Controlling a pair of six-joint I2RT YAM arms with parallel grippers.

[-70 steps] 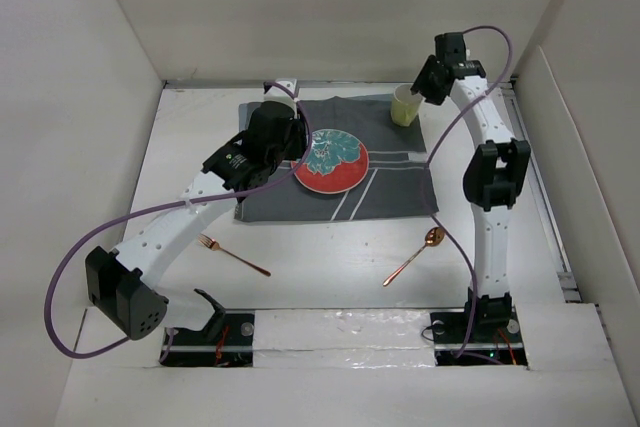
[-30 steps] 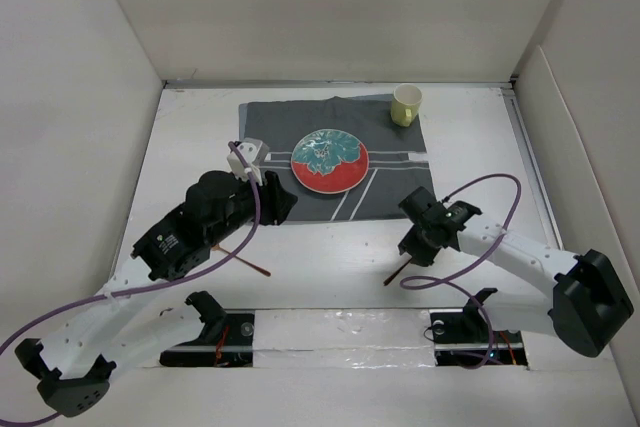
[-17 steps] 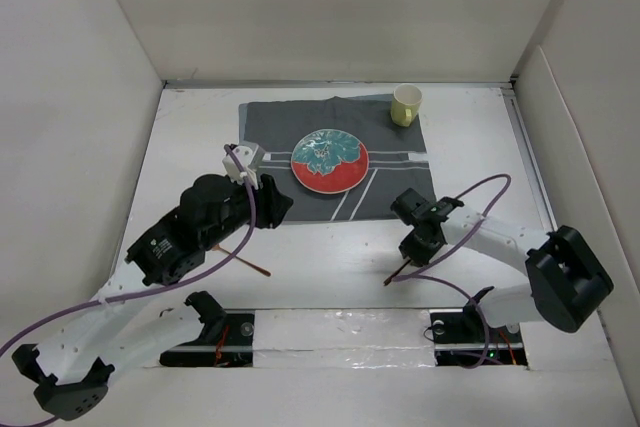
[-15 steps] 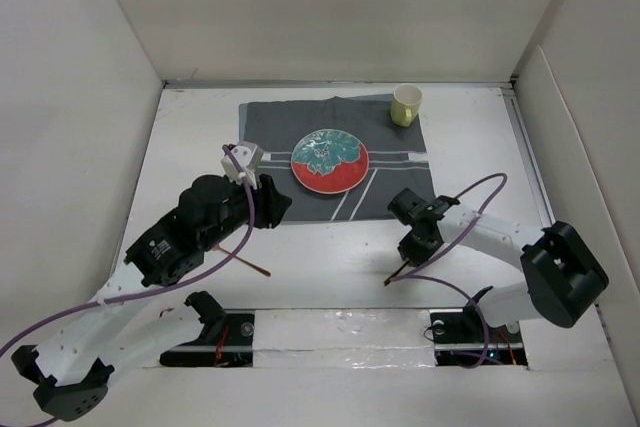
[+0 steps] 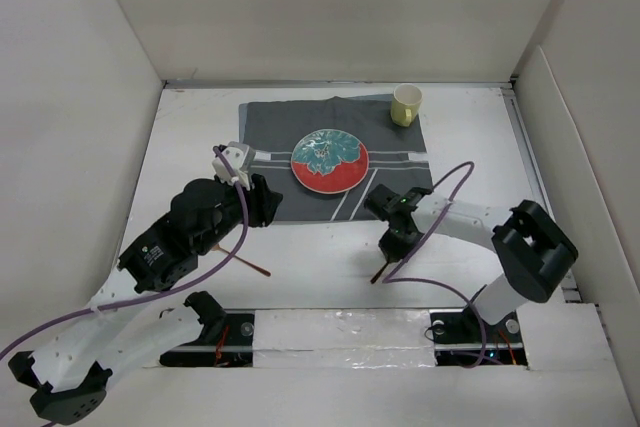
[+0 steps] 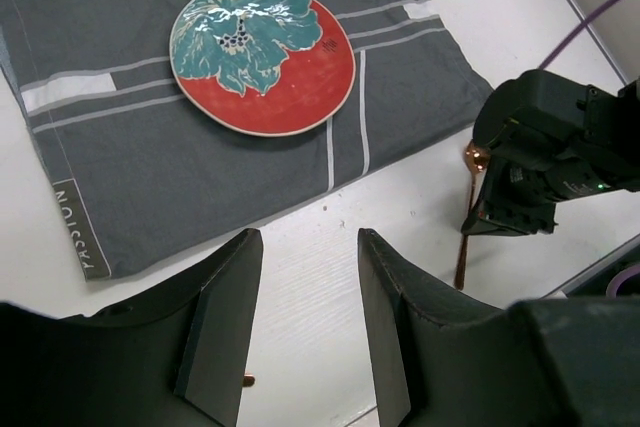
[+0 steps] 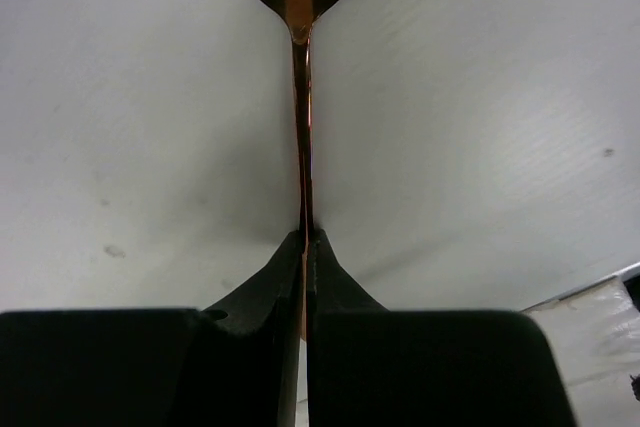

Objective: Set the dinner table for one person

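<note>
Spoon (image 7: 298, 2) — slim glossy copper stem — pinched by right hand (image 7: 306, 239).

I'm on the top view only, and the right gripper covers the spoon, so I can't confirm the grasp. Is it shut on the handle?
Observer: Yes; the right wrist view shows the right gripper pinching the spoon handle between its fingertips.
Operator: Where's the bowl?
Observer: Straight ahead of the gripper, at that view's top edge.
Operator: And the left gripper?
Observer: The left gripper is open, holding nothing; its camera looks down on the plate and placemat.
</note>
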